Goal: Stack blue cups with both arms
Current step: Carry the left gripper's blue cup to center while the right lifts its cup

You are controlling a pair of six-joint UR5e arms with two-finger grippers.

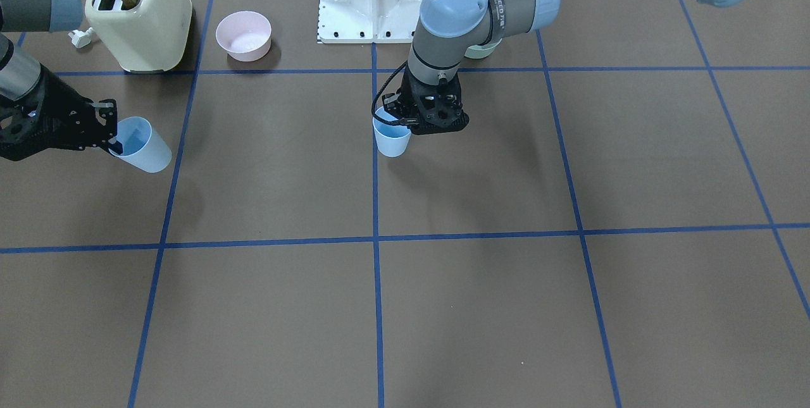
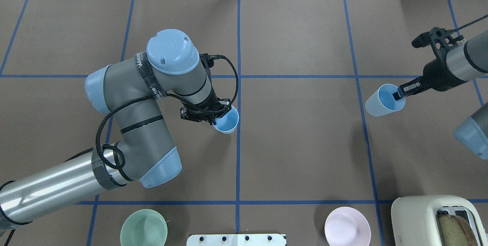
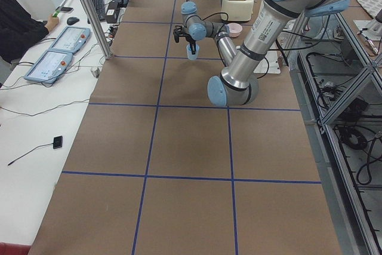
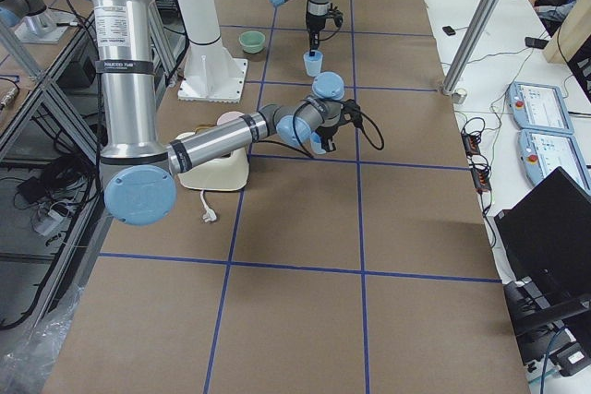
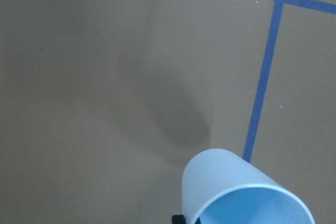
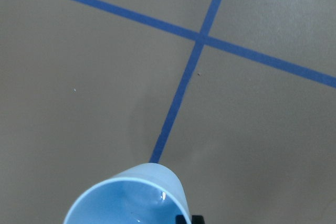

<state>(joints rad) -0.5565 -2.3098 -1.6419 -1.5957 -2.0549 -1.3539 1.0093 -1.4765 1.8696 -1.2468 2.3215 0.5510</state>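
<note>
Two pale blue cups are in view, one in each gripper. My left gripper (image 2: 216, 120) is shut on the rim of one blue cup (image 2: 227, 121) and holds it upright just above the table near the centre line; it also shows in the front view (image 1: 392, 137) and the left wrist view (image 5: 239, 192). My right gripper (image 2: 398, 95) is shut on the rim of the other blue cup (image 2: 381, 103), one finger inside it. That cup is tilted, off the table, far to the right (image 1: 144, 145) (image 6: 131, 198). The cups are well apart.
A cream toaster (image 2: 438, 219) with bread in it stands at the near right. A pink bowl (image 2: 347, 226) and a mint-green bowl (image 2: 143, 227) sit either side of the white base stand (image 2: 236, 239). Blue tape lines (image 2: 238, 162) grid the brown table.
</note>
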